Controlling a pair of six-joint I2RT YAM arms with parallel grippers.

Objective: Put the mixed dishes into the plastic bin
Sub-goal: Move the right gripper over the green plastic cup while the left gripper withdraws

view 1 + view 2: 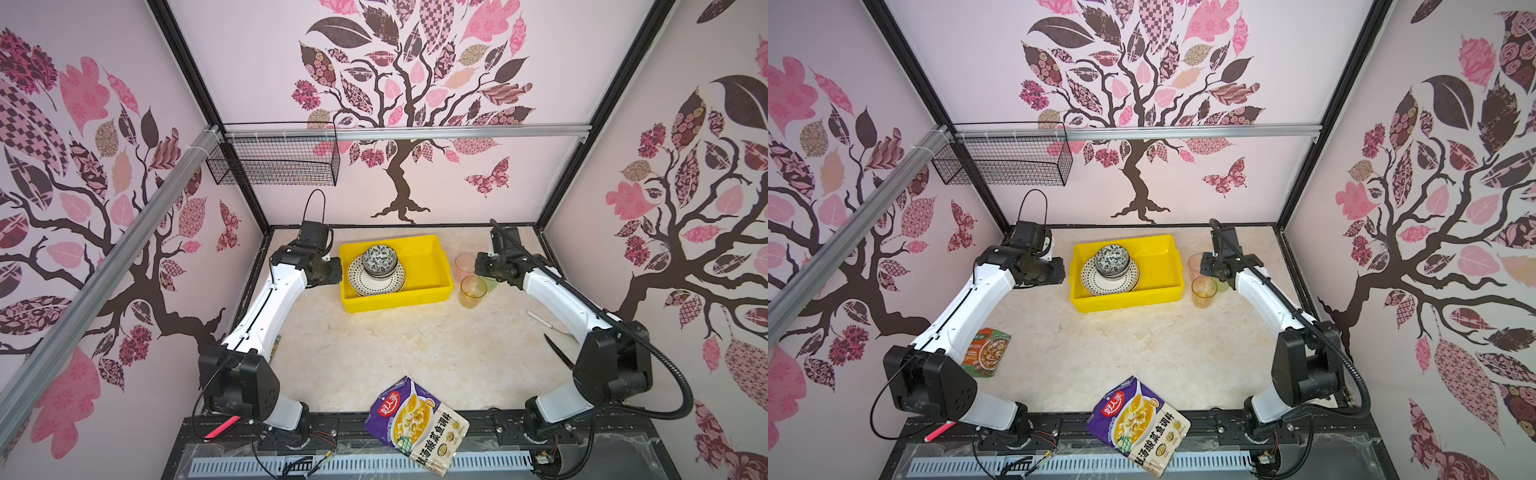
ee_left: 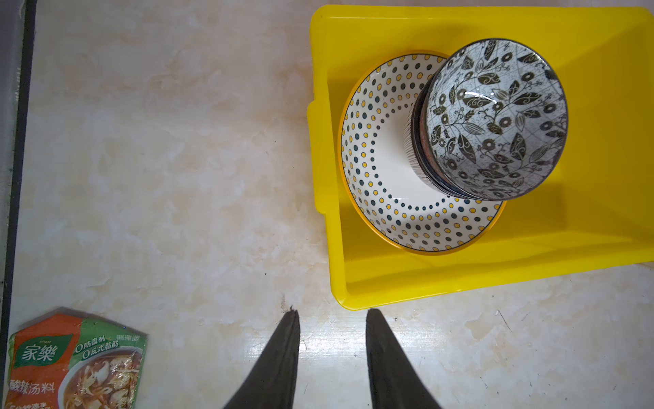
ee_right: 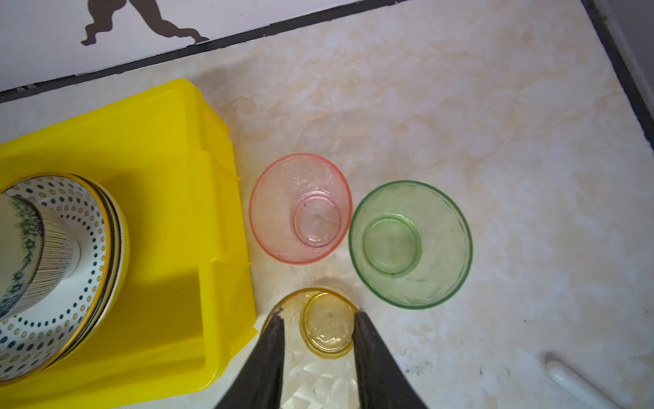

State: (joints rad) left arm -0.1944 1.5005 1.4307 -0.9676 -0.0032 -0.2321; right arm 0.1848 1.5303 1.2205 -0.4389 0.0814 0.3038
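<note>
Tabletop, R jaws flank amber tumbler

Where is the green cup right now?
The green cup stands on the table right of the yellow bin, next to the pink cup and amber cup. The right arm mostly hides it in both top views.

The gripper hangs with jaws apart above the amber tumbler, a tip over the rim on each side. Just beyond stand the pink tumbler and, to its right, the green tumbler, rims almost touching. All three are upright on the table. To their left, the bin holds stacked plates, the top one dotted, with a lined bowl on them. A white handle lies near right.
</note>
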